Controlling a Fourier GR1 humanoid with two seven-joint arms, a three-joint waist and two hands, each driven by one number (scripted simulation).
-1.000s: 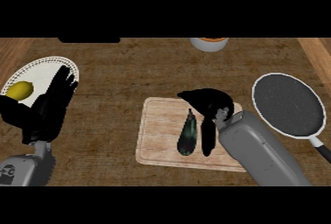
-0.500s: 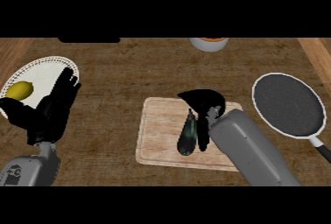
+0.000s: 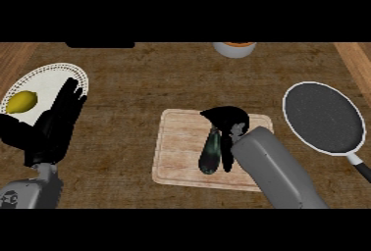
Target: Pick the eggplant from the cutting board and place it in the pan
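Right hand's fingers curl down around the eggplant on the cutting board.

The right hand (image 3: 228, 122), black and rounded, bends its fingers (image 3: 227, 154) along the dark, glossy, elongated eggplant (image 3: 210, 153), which lies lengthwise on the pale, wood-grained, round-cornered cutting board (image 3: 177, 149). To the right sits the round pan (image 3: 322, 117), dark and speckled with a light rim. The left hand (image 3: 54, 127) rests with fingers straight, overlapping a white plate (image 3: 51, 78) holding a yellow lemon (image 3: 22, 101). The worktop (image 3: 138, 83) is rough brown wood.
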